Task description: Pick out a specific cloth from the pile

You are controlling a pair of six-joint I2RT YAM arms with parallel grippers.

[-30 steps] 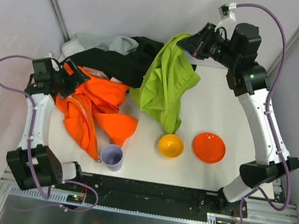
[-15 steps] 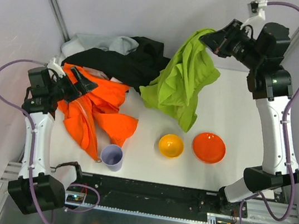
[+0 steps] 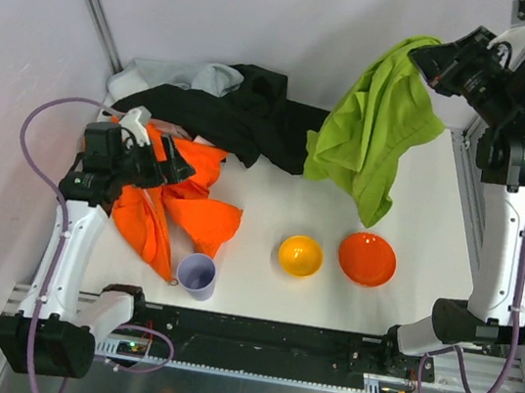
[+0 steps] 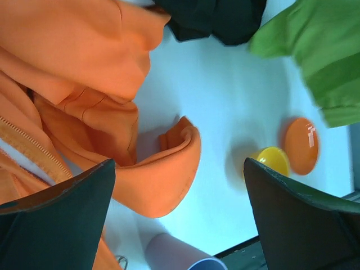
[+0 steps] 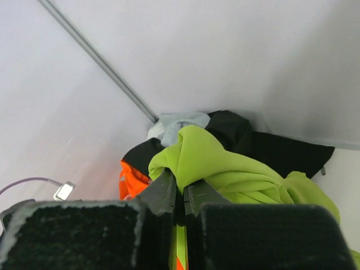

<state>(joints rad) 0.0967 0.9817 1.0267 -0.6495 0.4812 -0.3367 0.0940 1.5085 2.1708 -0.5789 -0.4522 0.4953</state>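
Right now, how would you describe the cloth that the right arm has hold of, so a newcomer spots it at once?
Look at the far right corner of the white table, where the right gripper is raised. From it hangs the cloth, a plain lime-green garment. The pile to its left holds only black, grey and orange pieces.

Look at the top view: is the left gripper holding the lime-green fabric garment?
No, the lime-green fabric garment hangs from the right gripper; the left gripper is open above the bright orange garment.
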